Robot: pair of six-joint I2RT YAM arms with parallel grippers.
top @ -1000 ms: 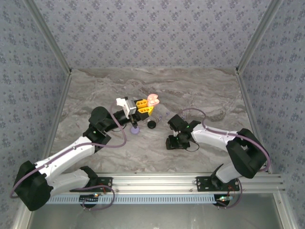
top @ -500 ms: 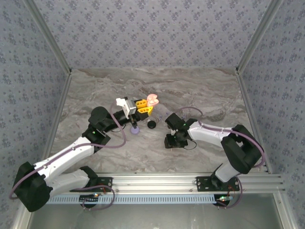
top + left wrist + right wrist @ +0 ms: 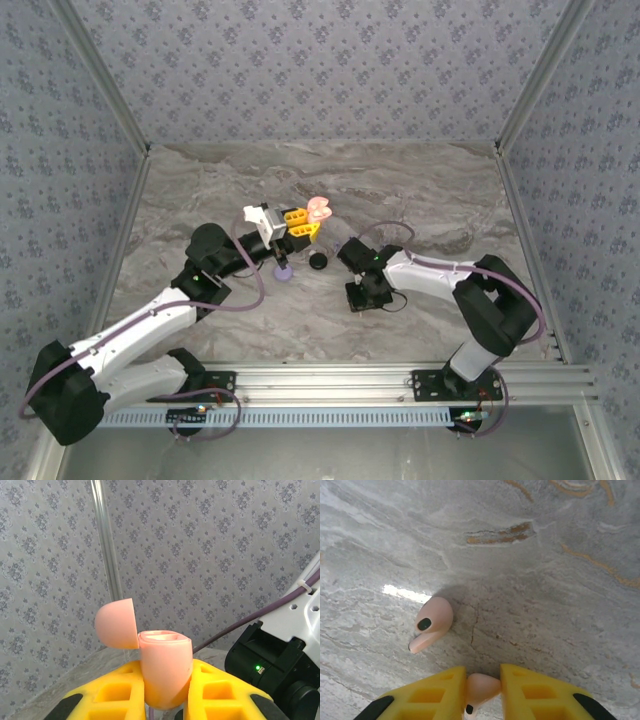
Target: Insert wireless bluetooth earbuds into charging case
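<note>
My left gripper is shut on a pink charging case and holds it upright above the table. Its round lid is flipped open to the left. From above, the case shows at the tip of the yellow fingers, near the table's middle. My right gripper points down at the marble and is shut on a pink earbud, which sits between its yellow fingers. A second pink earbud lies loose on the table, up and to the left of that gripper.
A small black round case and a lilac one lie on the table between the two arms. The right arm's wrist is just right of them. Patterned walls enclose the table at the back and on both sides.
My right gripper has shut on the pink earbud, and its arm has shifted a little to the left. The left arm and the pink case have not moved.
</note>
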